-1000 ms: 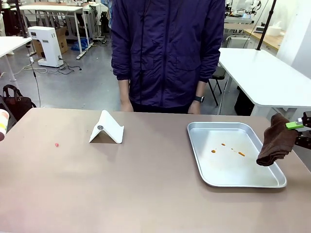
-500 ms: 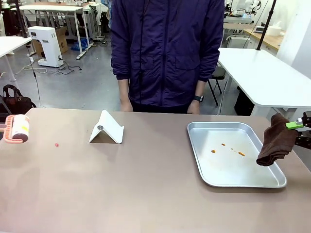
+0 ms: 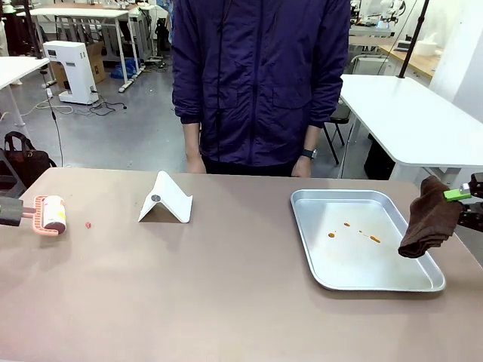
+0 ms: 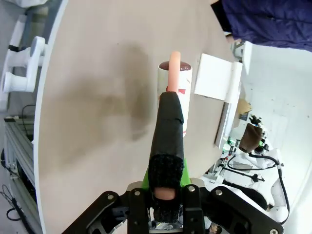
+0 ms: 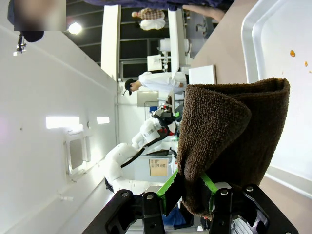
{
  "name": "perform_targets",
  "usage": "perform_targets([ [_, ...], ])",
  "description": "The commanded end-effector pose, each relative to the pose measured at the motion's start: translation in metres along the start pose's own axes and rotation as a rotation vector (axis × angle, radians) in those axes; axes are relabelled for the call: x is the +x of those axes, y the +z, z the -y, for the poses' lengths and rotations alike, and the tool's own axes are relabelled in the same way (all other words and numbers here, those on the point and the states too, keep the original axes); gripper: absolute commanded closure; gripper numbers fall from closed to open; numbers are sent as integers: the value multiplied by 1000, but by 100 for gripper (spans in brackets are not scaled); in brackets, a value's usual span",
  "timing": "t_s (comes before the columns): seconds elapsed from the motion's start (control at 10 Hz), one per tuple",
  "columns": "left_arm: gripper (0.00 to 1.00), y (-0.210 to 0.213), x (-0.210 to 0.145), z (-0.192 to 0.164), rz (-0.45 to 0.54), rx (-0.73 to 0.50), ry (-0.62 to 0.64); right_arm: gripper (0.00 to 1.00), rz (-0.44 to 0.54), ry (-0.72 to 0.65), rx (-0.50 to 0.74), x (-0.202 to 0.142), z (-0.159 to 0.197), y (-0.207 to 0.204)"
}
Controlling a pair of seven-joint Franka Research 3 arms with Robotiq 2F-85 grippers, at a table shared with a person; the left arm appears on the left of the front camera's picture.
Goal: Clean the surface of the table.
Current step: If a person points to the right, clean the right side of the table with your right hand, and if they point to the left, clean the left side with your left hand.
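**Two cleaning tools held, one at each end**

Front view: a white lint roller on a pink frame (image 3: 50,214) sits low over the wide brownish-tan matte table (image 3: 226,294); whether it touches cannot be told. A small pink speck (image 3: 88,225) lies just beyond its roll. The right gripper (image 3: 462,194) is clamped on a dark brown towelling cloth (image 3: 430,217), with a shiny rectangular metal tray (image 3: 302,199) beneath the cloth.

Left wrist view: the left gripper (image 4: 165,195) is closed on the roller's black-wrapped handle (image 4: 166,131), the table under it.

Right wrist view: green pads (image 5: 168,187) pinch the cloth's fold, the tray beyond.
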State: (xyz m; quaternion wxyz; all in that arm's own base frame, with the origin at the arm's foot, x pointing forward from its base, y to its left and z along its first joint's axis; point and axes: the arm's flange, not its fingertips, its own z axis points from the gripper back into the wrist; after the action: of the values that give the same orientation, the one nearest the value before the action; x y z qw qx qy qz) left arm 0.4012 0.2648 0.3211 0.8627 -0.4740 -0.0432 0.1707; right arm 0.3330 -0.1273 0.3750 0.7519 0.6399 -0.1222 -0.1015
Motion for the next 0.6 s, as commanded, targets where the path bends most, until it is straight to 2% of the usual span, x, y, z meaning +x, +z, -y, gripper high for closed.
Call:
perform_targets([
  [0.0, 78, -9, 1, 2, 5, 26, 37, 97, 8, -18, -9, 0, -7, 1],
  [0.5, 78, -39, 15, -2, -62, 103, 69, 97, 8, -18, -9, 0, -7, 1],
])
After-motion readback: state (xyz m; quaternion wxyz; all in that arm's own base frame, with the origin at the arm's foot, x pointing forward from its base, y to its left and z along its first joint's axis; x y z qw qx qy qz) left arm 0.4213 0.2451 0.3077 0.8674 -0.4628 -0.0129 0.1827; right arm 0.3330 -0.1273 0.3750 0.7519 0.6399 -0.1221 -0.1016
